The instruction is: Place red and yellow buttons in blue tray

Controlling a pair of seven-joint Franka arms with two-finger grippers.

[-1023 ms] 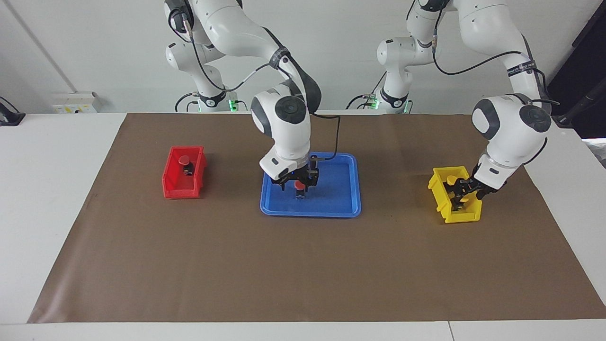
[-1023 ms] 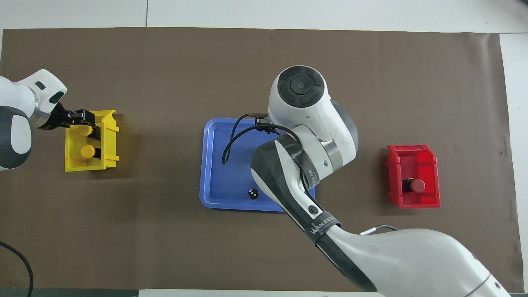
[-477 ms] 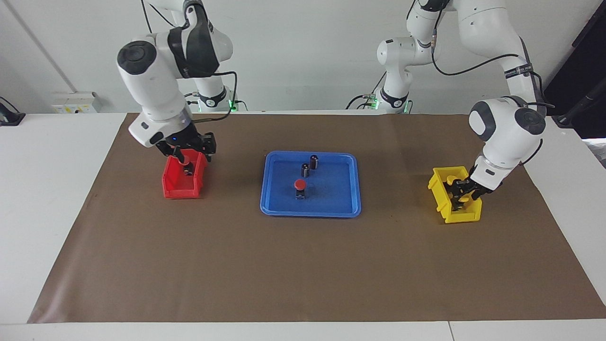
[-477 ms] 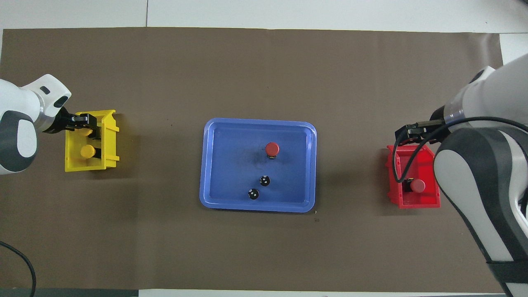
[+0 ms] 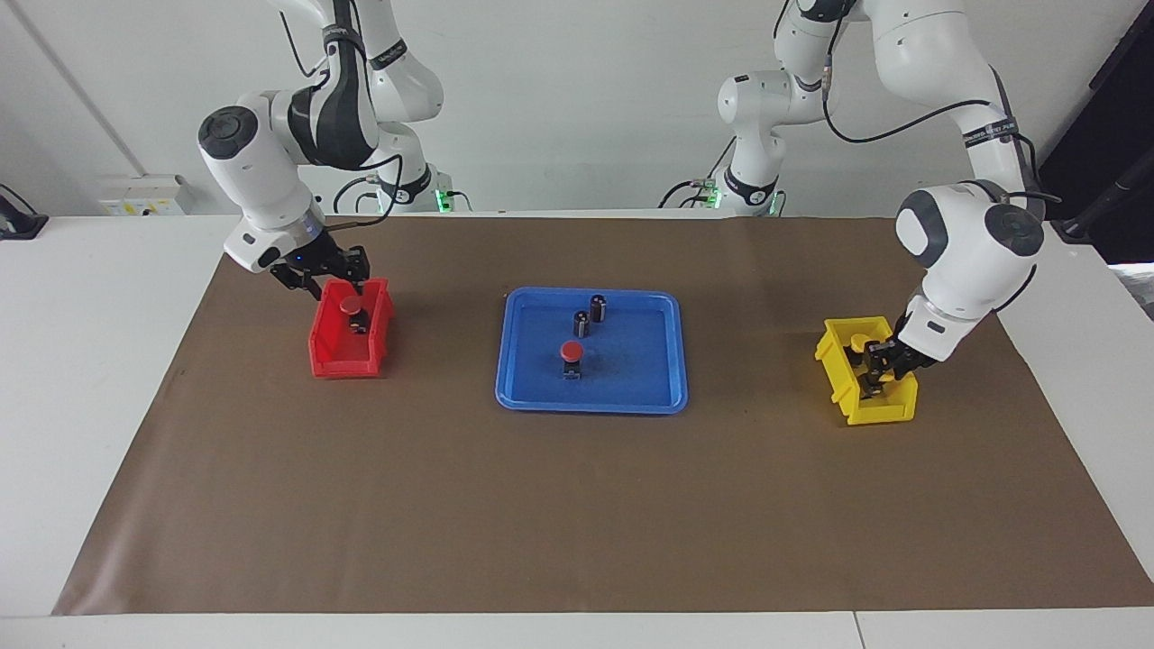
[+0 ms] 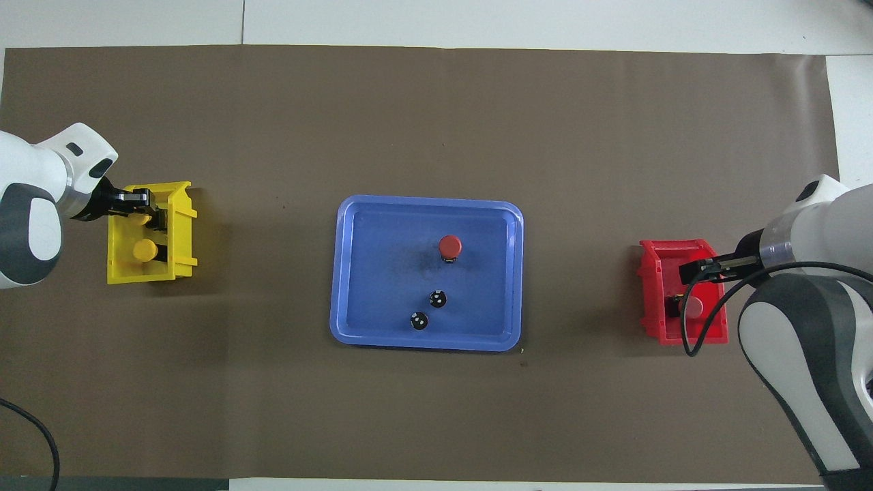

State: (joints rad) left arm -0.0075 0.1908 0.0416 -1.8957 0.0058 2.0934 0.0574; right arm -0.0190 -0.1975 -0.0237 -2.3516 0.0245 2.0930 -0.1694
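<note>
Now the right gripper [image 5: 332, 278] hangs over the red bin [image 5: 352, 330], its fingers spread and holding nothing, with a red button [image 5: 353, 311] just below in the bin. The left gripper [image 5: 882, 364] is down inside the yellow bin [image 5: 867, 383] at the yellow buttons [image 6: 143, 240]; whether it has closed on one I cannot tell. Between the bins, midway along the tabletop, the blue tray [image 5: 663, 383] holds one red button [image 5: 570, 353] standing on its base, and two dark cylinders [image 5: 590, 315] toward the tray's edge nearer the robots. To do the pick well, I judge the right gripper should centre over the red cap, drop straight between the bin walls without clipping the rim, and close on the black base rather than the rounded cap. The left gripper likewise needs a firm hold before lifting clear of the yellow wall. Compared with half a second ago, the right gripper has shifted slightly toward the tabletop's end on its own side and its arm has folded back; the left gripper has barely moved, and the tray's contents are unchanged.
</note>
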